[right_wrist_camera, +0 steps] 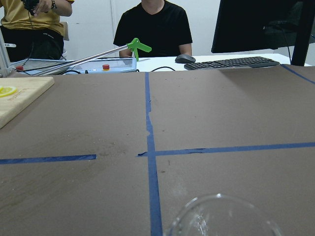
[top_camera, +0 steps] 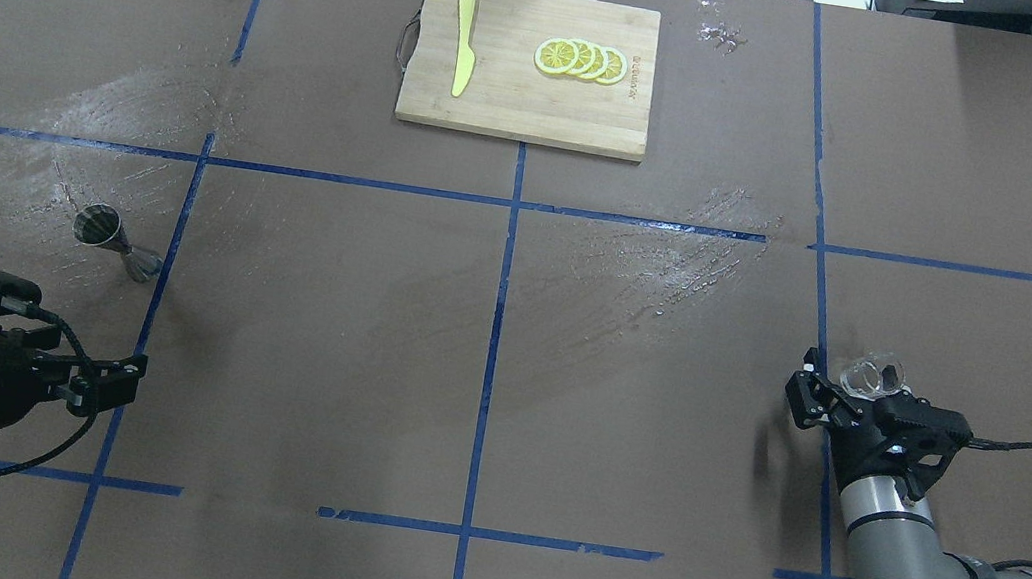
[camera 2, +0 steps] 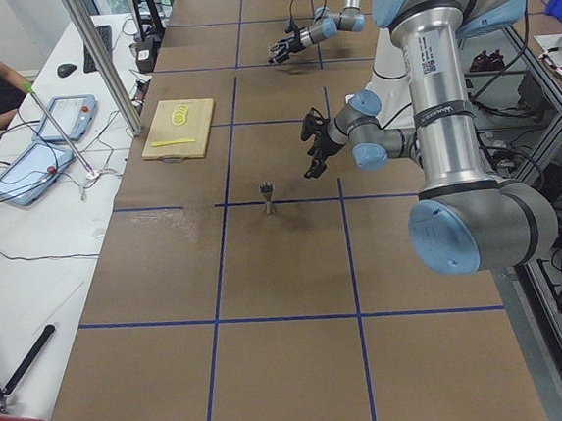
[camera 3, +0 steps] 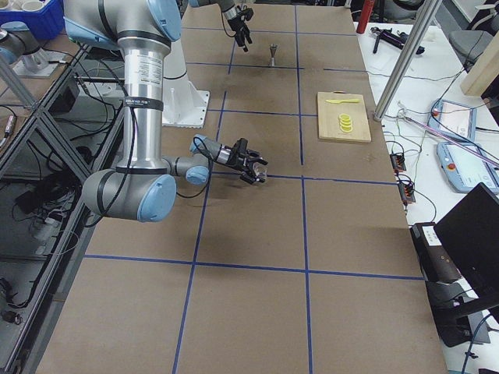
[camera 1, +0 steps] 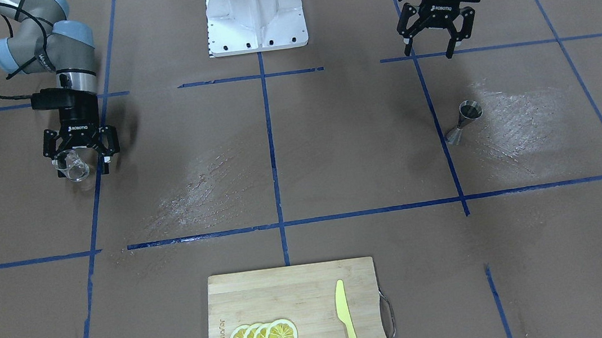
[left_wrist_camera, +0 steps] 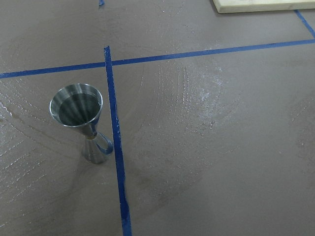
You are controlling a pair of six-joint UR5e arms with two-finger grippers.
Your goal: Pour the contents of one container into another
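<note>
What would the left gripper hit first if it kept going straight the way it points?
The left gripper probably meets bare table beside the jigger, which sits left of centre in its wrist view; depth unclear.

bright even light, soft shadows, glare on tabletop

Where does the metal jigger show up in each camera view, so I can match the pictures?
Front-facing: jigger right of centre, upper half.
Overhead: jigger on the left, mid-height.
Exterior left: jigger near the centre.
Exterior right: jigger at the top, near the middle.
Left wrist: jigger left of centre, upright.
Right wrist: not in view.
Shared landmark: the cutting board, at least partly visible in every view.
</note>
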